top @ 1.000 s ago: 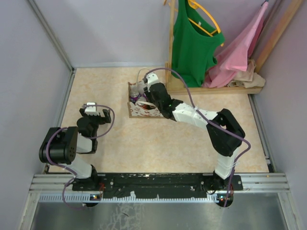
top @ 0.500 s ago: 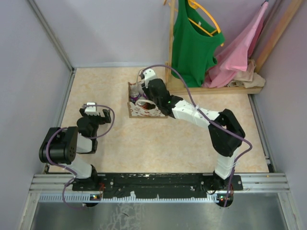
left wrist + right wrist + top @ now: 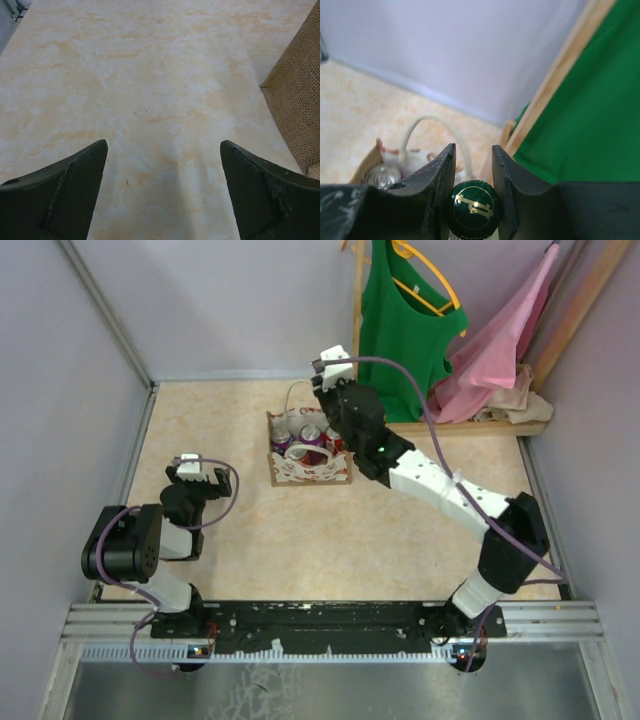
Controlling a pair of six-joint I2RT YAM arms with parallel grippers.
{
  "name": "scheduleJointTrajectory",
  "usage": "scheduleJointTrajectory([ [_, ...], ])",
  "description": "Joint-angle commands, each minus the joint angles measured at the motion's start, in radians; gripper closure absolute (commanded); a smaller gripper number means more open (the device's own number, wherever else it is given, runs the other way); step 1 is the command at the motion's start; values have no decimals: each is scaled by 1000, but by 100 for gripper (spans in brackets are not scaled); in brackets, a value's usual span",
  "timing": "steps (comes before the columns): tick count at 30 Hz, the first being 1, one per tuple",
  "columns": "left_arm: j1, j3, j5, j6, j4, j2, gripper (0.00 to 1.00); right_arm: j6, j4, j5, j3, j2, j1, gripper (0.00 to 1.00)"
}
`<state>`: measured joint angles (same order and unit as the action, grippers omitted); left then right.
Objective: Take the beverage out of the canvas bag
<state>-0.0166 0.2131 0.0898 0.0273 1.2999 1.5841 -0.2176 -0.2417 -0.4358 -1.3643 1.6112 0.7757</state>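
Clamping round green beverage cap [image 3: 472, 209] — right pincer [image 3: 473, 165], boxy canvas bag [image 3: 308, 470] nearby.

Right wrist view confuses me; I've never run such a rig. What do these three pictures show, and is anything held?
The machine is two robot arms bolted at the table's near edge. The top picture looks down from above and behind them. On the beige table stands a small boxy beige canvas bag with red-and-white print, silver can tops showing inside. The other two pictures come from cameras on the wrists, each looking past its own dark fingers. The right gripper is shut on a drink's round dark green cap with a gold emblem, the bag showing beyond it. The left gripper is open and empty over bare table. Behind hang a green top and pink cloth.
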Motion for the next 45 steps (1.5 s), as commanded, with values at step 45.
scheduleJointTrajectory([
  [45,5,12,1,6,13,9,0,302,-394,-88,441,-78,-466,100],
])
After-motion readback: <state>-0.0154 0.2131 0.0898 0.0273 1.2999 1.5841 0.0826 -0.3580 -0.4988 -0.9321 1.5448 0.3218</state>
